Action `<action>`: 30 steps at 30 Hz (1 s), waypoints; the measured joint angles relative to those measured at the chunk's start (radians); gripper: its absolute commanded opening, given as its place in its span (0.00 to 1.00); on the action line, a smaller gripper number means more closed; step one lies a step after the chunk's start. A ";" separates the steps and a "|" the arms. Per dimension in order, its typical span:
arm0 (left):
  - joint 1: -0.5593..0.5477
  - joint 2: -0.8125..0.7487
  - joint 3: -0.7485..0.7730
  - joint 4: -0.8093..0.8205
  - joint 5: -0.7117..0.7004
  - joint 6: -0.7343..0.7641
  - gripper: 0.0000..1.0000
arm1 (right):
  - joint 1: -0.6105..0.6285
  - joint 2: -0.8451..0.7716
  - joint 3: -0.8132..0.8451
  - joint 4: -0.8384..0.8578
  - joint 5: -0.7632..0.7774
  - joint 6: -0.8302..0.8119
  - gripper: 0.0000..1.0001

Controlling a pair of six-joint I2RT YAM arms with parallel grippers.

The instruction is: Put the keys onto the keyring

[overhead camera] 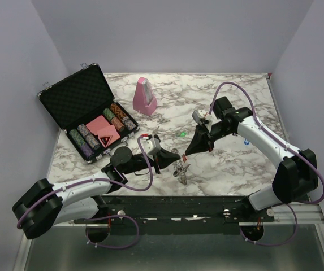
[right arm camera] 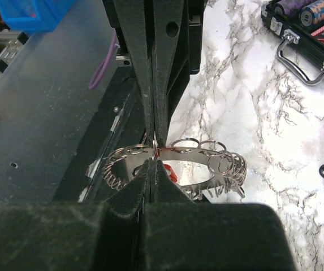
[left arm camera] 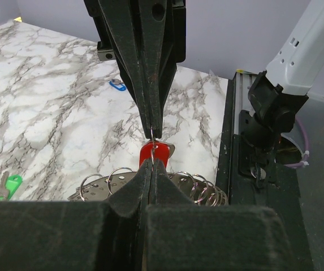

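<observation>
Pinching small loops of the keyring (right arm camera: 201,172) with left pincer (left arm camera: 152,148) and right pincer (right arm camera: 153,148) both pressed together, well above the table (overhead camera: 235,113), you are seemingly threading the red key (left arm camera: 156,153); steady the right, twist the left gently.

Bright even light; soft shadows; near foreground blurred; keyring (right arm camera: 198,153) glinting.

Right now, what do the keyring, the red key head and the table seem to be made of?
The keyring looks like polished silver metal: it reflects light. The red key head is probably plastic, glossy and evenly coloured. The table has a marble look, white with grey veins; stone or print, I cannot tell.
</observation>
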 measured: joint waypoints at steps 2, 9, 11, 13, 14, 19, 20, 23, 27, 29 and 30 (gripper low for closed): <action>0.000 -0.002 0.000 0.000 0.000 0.000 0.00 | 0.000 0.000 0.000 0.000 0.000 0.000 0.00; 0.000 -0.002 0.000 0.002 0.000 -0.001 0.00 | 0.000 0.000 0.000 0.009 0.000 0.019 0.00; 0.000 -0.002 0.000 0.008 0.001 -0.004 0.00 | 0.000 0.000 0.000 0.015 0.000 0.024 0.00; 0.000 -0.002 0.000 0.012 0.001 -0.005 0.00 | 0.000 0.000 0.000 0.018 0.000 0.028 0.00; 0.000 -0.001 0.000 0.013 0.001 -0.006 0.00 | 0.000 0.000 0.000 0.019 0.000 0.032 0.00; 0.000 -0.001 0.000 0.016 0.001 -0.008 0.00 | 0.000 0.000 -0.002 0.024 0.000 0.042 0.00; 0.000 0.000 0.000 0.016 0.001 -0.008 0.00 | 0.000 0.000 -0.002 0.025 0.000 0.043 0.00; 0.000 0.000 0.000 0.016 0.001 -0.008 0.00 | 0.000 0.000 -0.004 0.025 0.000 0.042 0.00; 0.000 0.001 0.000 0.016 0.001 -0.011 0.00 | 0.000 0.000 -0.007 0.025 0.000 0.042 0.00; 0.000 0.003 0.000 0.016 0.001 -0.013 0.00 | 0.000 0.000 -0.009 0.025 0.000 0.042 0.00; 0.000 0.005 0.000 0.016 0.001 -0.015 0.00 | 0.000 0.000 -0.010 0.024 0.000 0.041 0.00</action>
